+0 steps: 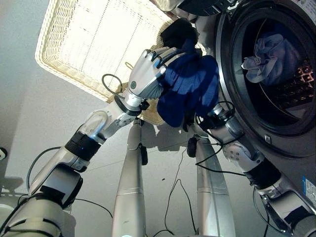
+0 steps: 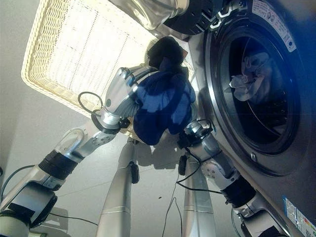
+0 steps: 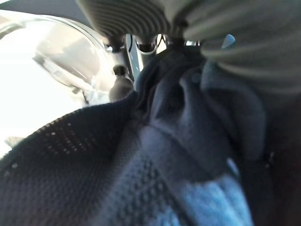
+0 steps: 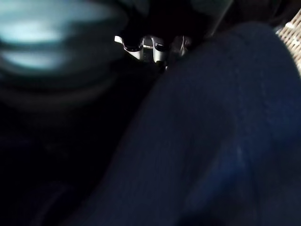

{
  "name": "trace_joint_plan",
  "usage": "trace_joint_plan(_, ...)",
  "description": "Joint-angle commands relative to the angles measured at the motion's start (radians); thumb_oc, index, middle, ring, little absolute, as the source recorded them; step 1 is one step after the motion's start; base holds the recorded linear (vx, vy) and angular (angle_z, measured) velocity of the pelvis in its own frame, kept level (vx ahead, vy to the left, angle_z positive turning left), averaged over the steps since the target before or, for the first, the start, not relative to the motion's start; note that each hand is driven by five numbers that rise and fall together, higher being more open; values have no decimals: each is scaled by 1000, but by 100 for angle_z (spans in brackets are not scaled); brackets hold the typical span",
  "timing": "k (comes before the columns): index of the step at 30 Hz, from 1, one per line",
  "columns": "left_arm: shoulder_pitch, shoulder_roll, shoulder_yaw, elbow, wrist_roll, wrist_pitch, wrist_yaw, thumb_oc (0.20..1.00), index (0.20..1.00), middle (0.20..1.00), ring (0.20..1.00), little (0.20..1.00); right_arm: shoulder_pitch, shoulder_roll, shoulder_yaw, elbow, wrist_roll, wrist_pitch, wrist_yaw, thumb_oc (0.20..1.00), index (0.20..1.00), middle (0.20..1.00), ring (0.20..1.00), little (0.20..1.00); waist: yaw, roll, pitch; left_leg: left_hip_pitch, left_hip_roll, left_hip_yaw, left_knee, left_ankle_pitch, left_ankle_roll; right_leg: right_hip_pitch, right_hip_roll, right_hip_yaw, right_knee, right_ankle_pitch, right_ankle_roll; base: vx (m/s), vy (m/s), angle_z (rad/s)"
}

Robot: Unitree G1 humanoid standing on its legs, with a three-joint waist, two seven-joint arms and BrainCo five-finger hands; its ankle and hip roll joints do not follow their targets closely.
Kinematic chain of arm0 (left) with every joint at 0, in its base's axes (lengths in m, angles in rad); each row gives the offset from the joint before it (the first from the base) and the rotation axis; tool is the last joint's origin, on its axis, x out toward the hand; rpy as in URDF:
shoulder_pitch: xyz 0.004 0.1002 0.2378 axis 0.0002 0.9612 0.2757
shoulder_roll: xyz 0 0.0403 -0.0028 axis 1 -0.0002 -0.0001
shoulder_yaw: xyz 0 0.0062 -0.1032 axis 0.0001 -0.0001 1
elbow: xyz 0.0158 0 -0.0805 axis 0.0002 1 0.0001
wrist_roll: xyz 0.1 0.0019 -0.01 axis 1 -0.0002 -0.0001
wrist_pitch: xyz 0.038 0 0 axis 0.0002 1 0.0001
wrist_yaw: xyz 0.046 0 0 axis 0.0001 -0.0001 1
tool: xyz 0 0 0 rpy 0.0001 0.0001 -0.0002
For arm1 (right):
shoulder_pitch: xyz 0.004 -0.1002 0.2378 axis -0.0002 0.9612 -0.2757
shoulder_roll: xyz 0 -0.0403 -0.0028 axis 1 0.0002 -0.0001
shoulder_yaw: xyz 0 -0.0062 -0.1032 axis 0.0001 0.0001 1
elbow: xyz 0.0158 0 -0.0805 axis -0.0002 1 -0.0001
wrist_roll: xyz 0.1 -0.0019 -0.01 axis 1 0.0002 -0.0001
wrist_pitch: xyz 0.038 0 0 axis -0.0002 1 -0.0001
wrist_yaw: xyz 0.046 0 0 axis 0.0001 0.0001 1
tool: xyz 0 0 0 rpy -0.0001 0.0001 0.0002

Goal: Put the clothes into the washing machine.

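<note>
At centre frame, just left of the washing machine (image 1: 296,163) opening, a dark blue garment (image 1: 190,89) hangs bunched between both hands, above the near corner of the wicker basket (image 1: 89,44) that fills the upper left. Left hand (image 1: 145,74) has its fingers curled over the top of the bundle, gripping cloth. Right hand (image 2: 193,129) sits under the garment, fingers buried in fabric; cannot tell how they stand. A pale blue-grey garment (image 1: 266,57) already lies inside the drum (image 1: 291,84), upper right. Risks, as judgement: loose folds trailing low could catch on the door rim or drop outside the opening; a grip on only the top of the bundle may let it slip. Stickers show at the machine's upper right and lower right; print too small to read.
</note>
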Motion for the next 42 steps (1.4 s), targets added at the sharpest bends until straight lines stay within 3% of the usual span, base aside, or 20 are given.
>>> trace_joint_plan(1, -12, -43, -61, -142, 19, -105, -1, 200, 200, 200, 200, 200, -15, 26, 7, -84, 28, -13, 7, 200, 200, 200, 200, 200, 3, -4, -23, -25, -44, 20, 141, -140, 1, 82, 35, -46, -250, 183, 121, 0, 0, 0)
trace_joint_plan(9, -6, -47, -52, -142, -7, -105, -19, 200, 200, 200, 200, 200, -19, 33, -8, -77, 27, -41, 16, 200, 200, 200, 200, 200, 4, -3, -23, -22, -47, 17, 141, -140, -2, 84, 33, -47, -253, 187, 124, 0, 0, 0)
trace_joint_plan(10, -5, -48, -50, -142, -11, -106, -21, 272, 272, 272, 272, 272, -18, 32, -10, -79, 29, -43, 19, 200, 200, 200, 200, 200, 4, -3, -23, -22, -47, 17, 141, -140, -2, 85, 32, -47, -255, 187, 124, 0, 0, 0)
trace_joint_plan(13, -1, -50, -46, -139, -26, -109, -27, 784, 784, 784, 784, 784, -16, 34, -15, -78, 27, -53, 21, 200, 200, 200, 200, 200, 4, -2, -23, -22, -47, 17, 141, -139, -3, 86, 31, -48, -256, 188, 125, 0, 0, 0)
trace_joint_plan(14, 2, -52, -43, -142, -43, -110, -45, 1000, 1000, 1000, 1000, 1000, -16, 35, -17, -78, 24, -57, 18, 200, 200, 200, 200, 200, 5, -1, -23, -24, -47, 17, 143, -140, -4, 84, 30, -48, -254, 187, 125, 0, 0, 0)
trace_joint_plan(23, 12, -59, -35, -151, -62, -108, -93, 1000, 1000, 1000, 1000, 1000, -9, 45, -39, -86, 28, -74, 23, 200, 200, 200, 200, 200, 4, -2, -23, -25, -47, 15, 140, -141, -3, 81, 29, -48, -255, 189, 127, 0, 0, 0)
trace_joint_plan(34, 35, -58, -19, -148, -102, -27, -71, 1000, 1000, 1000, 1000, 1000, -5, 51, -56, -82, 84, -84, 42, 200, 200, 200, 200, 200, 8, 3, -23, -24, -49, 12, 142, -140, -4, 84, 26, -49, -254, 187, 128, 0, 0, 0)
trace_joint_plan(42, 59, -66, 3, -145, -124, 19, -101, 1000, 1000, 1000, 1000, 1000, 12, 68, -83, -83, 112, -142, 50, 200, 200, 200, 200, 200, 11, 4, -23, -26, -49, 9, 142, -140, -4, 82, 22, -52, -252, 188, 129, 0, 0, 0)
